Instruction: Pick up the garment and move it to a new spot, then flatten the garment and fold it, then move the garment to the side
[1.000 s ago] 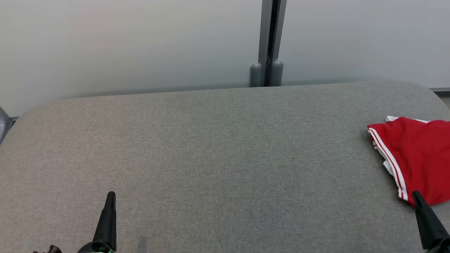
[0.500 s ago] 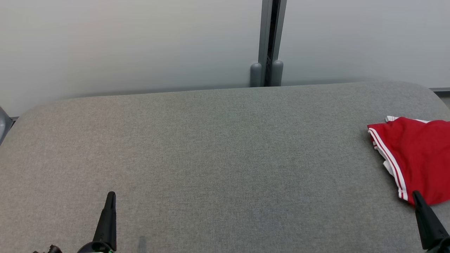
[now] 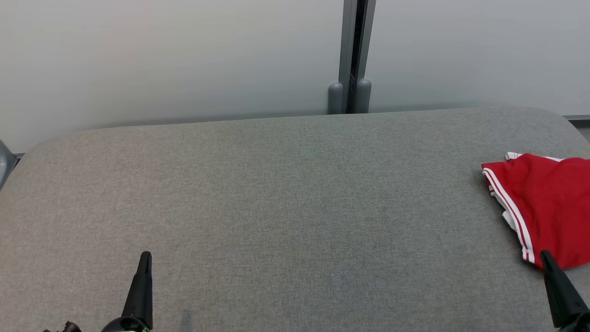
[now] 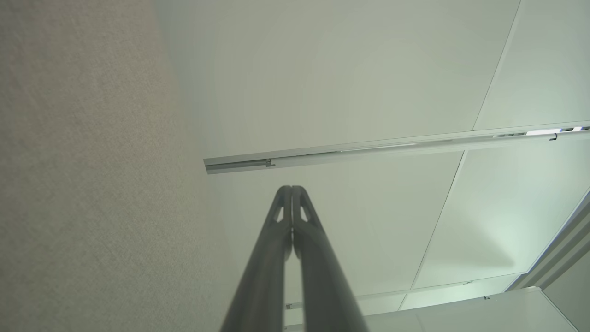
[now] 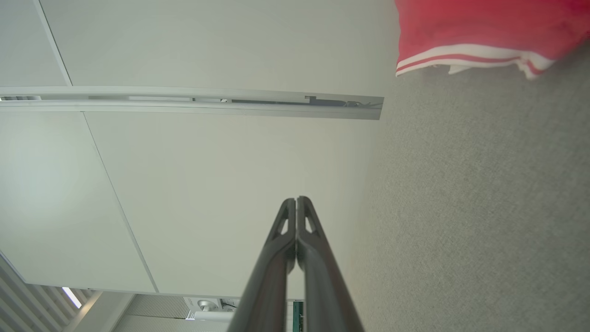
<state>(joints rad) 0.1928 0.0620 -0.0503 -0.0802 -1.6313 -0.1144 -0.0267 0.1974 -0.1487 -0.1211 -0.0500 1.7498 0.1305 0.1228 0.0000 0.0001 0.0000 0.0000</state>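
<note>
Head view has the red garment [image 3: 548,203] with white stripes bunched compactly at the far right of the grey padded table [image 3: 276,207]. The frame cuts part of it off, so I can't tell how close it sits to the table's side edge.

Risk as I see it: the right gripper [image 3: 546,256] has its tip well above the table, though it overlaps the garment's near hem in the head view. A sideways sweep lower down could snag the cloth, rumple it or drag it off.

Both grippers are pinched closed and empty, well up over the near side and pointing toward the wall [image 3: 184,55]. The left gripper [image 3: 146,256] is well apart from the garment.
</note>
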